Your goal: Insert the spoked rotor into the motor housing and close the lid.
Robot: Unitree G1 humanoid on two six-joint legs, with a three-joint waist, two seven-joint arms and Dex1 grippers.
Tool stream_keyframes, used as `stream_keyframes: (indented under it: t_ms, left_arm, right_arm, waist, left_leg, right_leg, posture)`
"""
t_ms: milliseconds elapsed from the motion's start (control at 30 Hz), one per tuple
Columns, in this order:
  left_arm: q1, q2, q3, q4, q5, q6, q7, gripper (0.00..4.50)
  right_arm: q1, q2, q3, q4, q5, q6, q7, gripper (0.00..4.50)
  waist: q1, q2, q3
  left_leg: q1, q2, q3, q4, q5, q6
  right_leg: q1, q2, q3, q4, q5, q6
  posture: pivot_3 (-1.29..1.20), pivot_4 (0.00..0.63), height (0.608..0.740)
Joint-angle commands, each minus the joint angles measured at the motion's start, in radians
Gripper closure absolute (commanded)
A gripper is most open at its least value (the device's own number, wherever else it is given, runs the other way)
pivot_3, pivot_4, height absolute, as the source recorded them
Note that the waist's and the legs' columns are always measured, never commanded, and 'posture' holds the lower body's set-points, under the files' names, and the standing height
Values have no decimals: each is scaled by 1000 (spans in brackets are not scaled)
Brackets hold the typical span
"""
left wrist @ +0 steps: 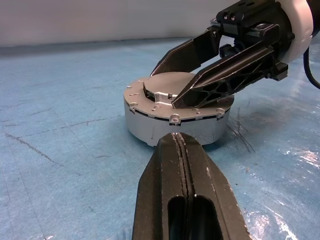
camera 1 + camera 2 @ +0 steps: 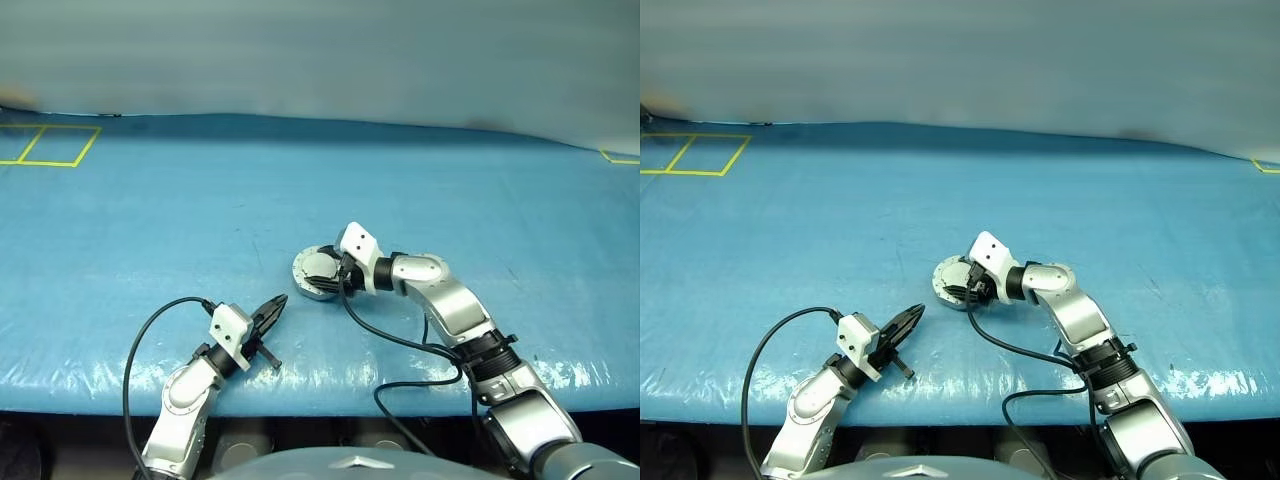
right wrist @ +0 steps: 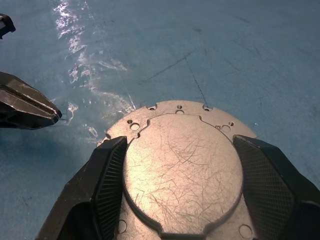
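While my right gripper (image 2: 335, 272) straddles the lid (image 3: 182, 172) wide, apparently pressing it down onto the motor housing (image 1: 175, 125), my left gripper (image 2: 272, 310) waits shut.

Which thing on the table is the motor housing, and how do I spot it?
On the blue table cover, look just ahead of the right gripper. The motor housing is the round, squat grey metal case there, its lid shut flat on top, plain, scratched, with small holes around the rim.

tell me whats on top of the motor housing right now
The lid lies flat on the motor housing, plain grey face up, with the right gripper open across it. Whatever is inside is covered.
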State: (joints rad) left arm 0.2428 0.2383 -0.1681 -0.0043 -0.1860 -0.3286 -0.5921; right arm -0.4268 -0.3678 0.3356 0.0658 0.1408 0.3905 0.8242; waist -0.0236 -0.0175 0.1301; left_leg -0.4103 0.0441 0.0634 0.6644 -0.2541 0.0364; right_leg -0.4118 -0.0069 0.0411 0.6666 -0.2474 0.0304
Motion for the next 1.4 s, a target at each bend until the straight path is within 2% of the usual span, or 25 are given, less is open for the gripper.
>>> stream_keyframes:
  t_ms: [33, 333, 467, 767, 1067, 1400]
  left_arm:
    - [1, -4, -6, -28, -1, -13, -2, 4500]
    - [3, -6, -2, -21, -3, -18, -1, 4500]
    - [2, -8, -3, -19, -2, -18, 1, 4500]
    - [-14, -11, -8, -43, -4, 13, 6, 4500]
    - [-9, -21, -6, -32, -1, 1, 8, 4500]
    - [-13, -18, 4, -21, -1, -8, 0, 4500]
  right_arm:
    - [18, 11, -7, 6, 0, 11, -4, 1461]
    - [63, 48, 8, -38, -5, 206, -80, 1461]
    - [71, 29, 25, -56, -21, 199, -74, 1461]
    - [-28, -2, -19, -79, 38, 336, -28, 1461]
    - [-49, -46, 29, 2, 1, 144, 77, 1461]
    - [-8, -32, 45, 91, -65, -121, 95, 1461]
  waist:
    - [0, 0, 0]
    - [0, 0, -2]
    - [1, 1, -4]
    - [7, 2, -6]
    - [11, 3, -6]
    - [9, 3, -6]
  left_leg:
    - [0, 0, 0, 0, 0, 0]
    - [1, 0, 0, 0, 0, 0]
    - [1, 0, 0, 0, 0, 0]
    - [1, -1, 0, 0, 0, 0]
    - [0, -1, 0, -1, 0, 0]
    - [1, -1, 0, -1, 0, 0]
  right_leg:
    - [0, 0, 0, 0, 0, 0]
    - [1, -1, 0, 0, 0, 0]
    - [1, -1, 0, 0, -1, -2]
    - [1, -1, 0, 0, -2, -4]
    - [1, 0, 0, -1, -1, -2]
    - [1, 1, 0, -1, -1, -1]
  posture:
    - [0, 150, 740]
    - [0, 150, 740]
    - [0, 150, 740]
    - [0, 150, 740]
    - [0, 150, 740]
    - [0, 150, 740]
